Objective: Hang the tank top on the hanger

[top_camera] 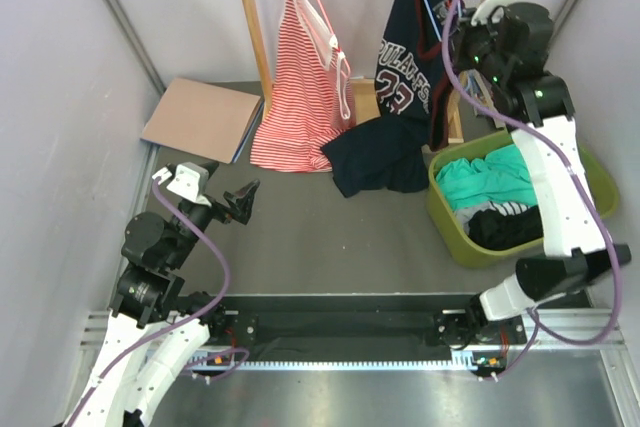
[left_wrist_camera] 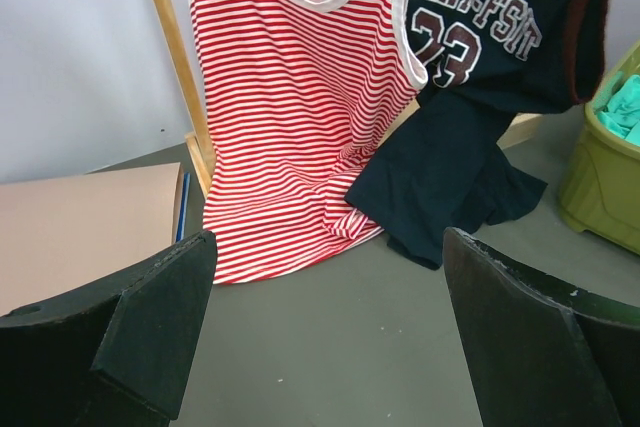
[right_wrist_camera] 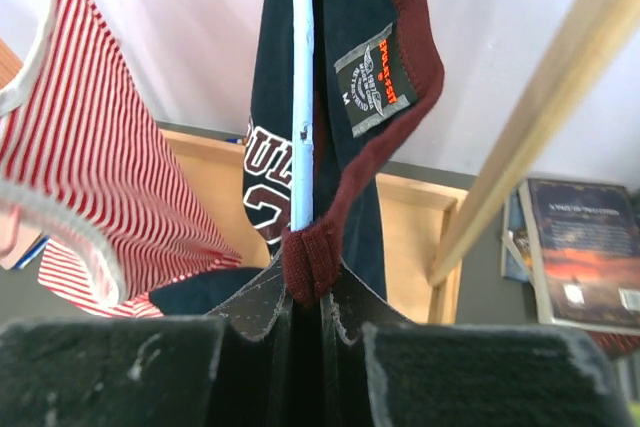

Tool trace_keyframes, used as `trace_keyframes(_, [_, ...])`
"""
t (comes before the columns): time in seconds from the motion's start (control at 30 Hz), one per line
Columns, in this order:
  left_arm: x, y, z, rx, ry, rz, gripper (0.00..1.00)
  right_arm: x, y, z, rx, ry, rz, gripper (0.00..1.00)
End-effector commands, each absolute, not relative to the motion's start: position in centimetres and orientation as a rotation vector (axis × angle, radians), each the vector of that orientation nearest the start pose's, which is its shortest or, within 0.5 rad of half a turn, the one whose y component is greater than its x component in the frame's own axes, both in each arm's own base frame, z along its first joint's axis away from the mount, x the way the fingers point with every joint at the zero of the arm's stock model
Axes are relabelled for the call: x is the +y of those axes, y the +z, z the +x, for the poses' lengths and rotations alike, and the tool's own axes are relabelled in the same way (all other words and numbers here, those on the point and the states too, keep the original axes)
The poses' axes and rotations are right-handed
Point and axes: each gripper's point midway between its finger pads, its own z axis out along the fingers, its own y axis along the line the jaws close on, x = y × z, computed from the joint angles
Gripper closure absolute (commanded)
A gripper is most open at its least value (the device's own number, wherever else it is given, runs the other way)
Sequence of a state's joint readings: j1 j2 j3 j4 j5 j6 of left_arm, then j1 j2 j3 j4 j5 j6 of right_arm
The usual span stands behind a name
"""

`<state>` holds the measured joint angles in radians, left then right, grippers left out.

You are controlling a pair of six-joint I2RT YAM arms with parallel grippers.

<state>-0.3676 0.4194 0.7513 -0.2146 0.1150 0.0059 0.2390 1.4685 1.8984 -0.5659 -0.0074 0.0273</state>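
Red trim of the tank top (right_wrist_camera: 340,197) is pinched in the right end effector (right_wrist_camera: 312,292) beside the hanger (right_wrist_camera: 301,97), likely for threading; the left end effector (left_wrist_camera: 328,247) is released, idle.

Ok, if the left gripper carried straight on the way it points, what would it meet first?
Probably the hem of the striped top lying on the table, right where the tank top pools beside it. Depth is unclear, so either could come first. The left gripper has its jaws open.

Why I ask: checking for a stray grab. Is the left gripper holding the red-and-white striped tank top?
No, the left gripper stands open and empty, with the striped tank top hanging beyond its fingertips.
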Motion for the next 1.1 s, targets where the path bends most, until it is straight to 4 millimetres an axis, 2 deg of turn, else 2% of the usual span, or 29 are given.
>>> trace_keyframes(0.0, [-10.5,34.8,22.2,1.407,-0.375,0.353,0.01,10.7,51.2,44.9,1.521,0.262,-0.183,1.0])
trace_keyframes(0.03, [-10.5,34.8,22.1,1.407,-0.374,0.352,0.01,10.9,51.2,45.3,1.52,0.281,-0.188,1.0])
trace_keyframes(0.07, [-10.5,34.7,22.2,1.41,-0.372,0.352,0.01,10.8,52.1,45.5,1.494,0.285,-0.186,1.0])
trace_keyframes(0.1, [-10.5,34.7,22.2,1.41,-0.375,0.354,0.01,10.9,51.5,46.5,1.509,0.292,-0.185,1.0])
trace_keyframes(0.27, [-10.6,34.5,22.3,1.414,-0.376,0.358,0.01,10.8,51.3,48.8,1.522,0.315,-0.179,1.0])
trace_keyframes(0.4, [-10.7,34.6,22.3,1.412,-0.378,0.358,0.01,11.1,49.0,50.4,1.588,0.348,-0.189,1.0])
trace_keyframes(0.5, [-10.6,34.5,22.4,1.416,-0.378,0.356,0.01,10.9,46.1,51.5,1.669,0.354,-0.19,1.0])
trace_keyframes(0.6, [-10.7,34.4,22.4,1.418,-0.381,0.359,0.01,10.8,43.0,51.9,1.75,0.348,-0.193,1.0])
trace_keyframes(0.63, [-10.8,34.4,22.5,1.42,-0.38,0.359,0.01,10.8,41.3,52.0,1.786,0.345,-0.19,1.0])
trace_keyframes(0.7, [-10.8,34.3,22.5,1.424,-0.38,0.36,0.01,10.6,41.1,51.3,1.788,0.336,-0.186,1.0])
trace_keyframes(0.73, [-10.8,34.3,22.5,1.424,-0.378,0.36,0.01,10.4,39.7,51.3,1.81,0.333,-0.181,1.0])
trace_keyframes(0.77, [-10.8,34.4,22.5,1.422,-0.379,0.358,0.01,10.2,40.4,50.5,1.793,0.327,-0.175,1.0])
trace_keyframes(0.83, [-10.8,34.2,22.6,1.426,-0.38,0.36,0.01,10.1,39.9,50.1,1.797,0.32,-0.169,0.99])
trace_keyframes(0.87, [-10.8,34.2,22.6,1.427,-0.38,0.363,0.01,9.9,40.6,49.6,1.784,0.312,-0.162,0.97])
trace_keyframes(0.9, [-10.8,34.2,22.7,1.429,-0.378,0.361,0.01,9.7,40.9,49.3,1.783,0.306,-0.156,0.94])
trace_keyframes(0.93, [-10.8,34.2,22.7,1.431,-0.378,0.359,0.01,9.5,41.0,49.0,1.791,0.299,-0.15,0.74])
trace_keyframes(1.0, [-10.7,34.2,22.7,1.431,-0.376,0.356,0.01,8.7,42.1,48.1,1.783,0.272,-0.12,0.51])
trace_keyframes(1.03, [-10.7,34.2,22.7,1.432,-0.373,0.354,0.01,8.7,42.5,47.7,1.781,0.27,-0.125,0.31])
trace_keyframes(1.07, [-10.7,34.1,22.7,1.435,-0.374,0.355,0.01,8.5,43.7,46.9,1.758,0.268,-0.125,0.23])
